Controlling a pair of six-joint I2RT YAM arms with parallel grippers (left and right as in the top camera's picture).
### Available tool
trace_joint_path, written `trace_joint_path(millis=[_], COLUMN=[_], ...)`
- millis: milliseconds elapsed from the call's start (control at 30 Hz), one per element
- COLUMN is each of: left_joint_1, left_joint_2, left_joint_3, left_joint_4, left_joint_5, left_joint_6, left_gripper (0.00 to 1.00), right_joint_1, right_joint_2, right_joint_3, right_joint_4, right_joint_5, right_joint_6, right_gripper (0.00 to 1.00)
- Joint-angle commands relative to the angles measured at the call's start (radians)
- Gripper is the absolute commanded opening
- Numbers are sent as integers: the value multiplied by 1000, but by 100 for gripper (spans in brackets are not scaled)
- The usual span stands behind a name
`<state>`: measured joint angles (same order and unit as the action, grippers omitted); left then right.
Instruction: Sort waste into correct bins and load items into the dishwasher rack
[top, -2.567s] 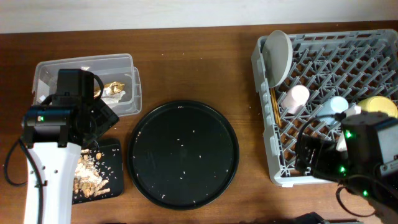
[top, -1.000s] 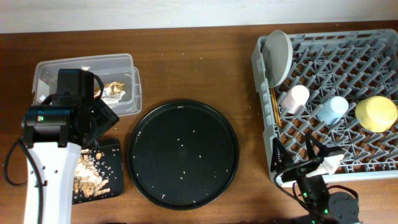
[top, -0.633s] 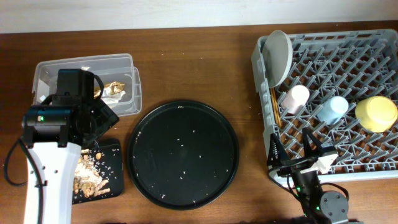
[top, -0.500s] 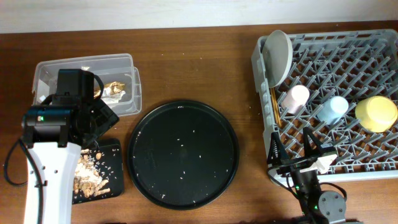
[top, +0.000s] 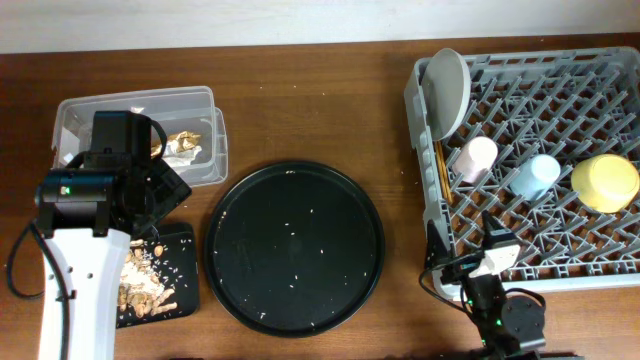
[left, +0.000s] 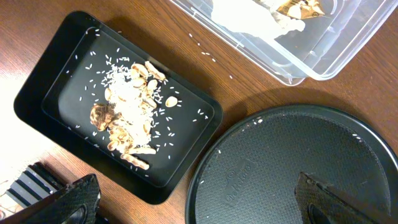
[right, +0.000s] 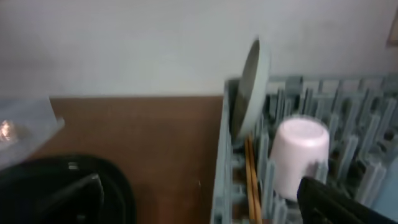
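rack (top: 600, 80): plate (top: 447, 92), pink cup (top: 477, 158), blue cup (top: 535, 174), bowl (top: 606, 182), chopsticks (top: 441, 172) | tray (left: 180, 158): scraps (left: 127, 112) | tub (top: 135, 100): wrapper (top: 190, 133)

The tub (top: 135, 95) sat behind the small tray (top: 186, 285), left of the round tray (top: 300, 215); the rack (top: 600, 70), holding plate (top: 447, 90) and bowl (top: 605, 182), stood right.

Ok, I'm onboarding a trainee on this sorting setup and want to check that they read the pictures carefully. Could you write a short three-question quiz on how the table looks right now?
1. True or false: the grey plate stands on edge in the dishwasher rack.
2. What lies in the small black tray? A. a gold foil wrapper B. food scraps with rice C. a white tissue
3. How many cups sit in the rack, and in what colours?
Key: 1 true. 2 B. 3 two: the pink cup and the blue cup.
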<state>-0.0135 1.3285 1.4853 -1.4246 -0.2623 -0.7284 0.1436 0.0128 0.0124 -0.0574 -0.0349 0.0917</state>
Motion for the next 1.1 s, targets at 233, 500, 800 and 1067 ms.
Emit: trace_joint_path(millis=[233,500,800,1067], left_joint_1=[5,5,5,5], left_joint_2=[-3,-3,-3,-3], left_joint_3=[15,15,15,15], left_joint_4=[2,2,2,2], left_joint_5=[-4,-4,-4,-4], left_joint_6=[-12,-12,-12,-12], left_gripper=[99,99,99,99], right_joint_1=[-8,-8,-8,-7], right_joint_2=[-10,-9,-6,-6], right_joint_3=[-7,-7,-7,-7], right_joint_4=[-21,-22,-22,-22], right_joint_5=[5,27,27,27], right_joint_6=[-32,-63,-85,-84], right_gripper=[98,98,99,98])
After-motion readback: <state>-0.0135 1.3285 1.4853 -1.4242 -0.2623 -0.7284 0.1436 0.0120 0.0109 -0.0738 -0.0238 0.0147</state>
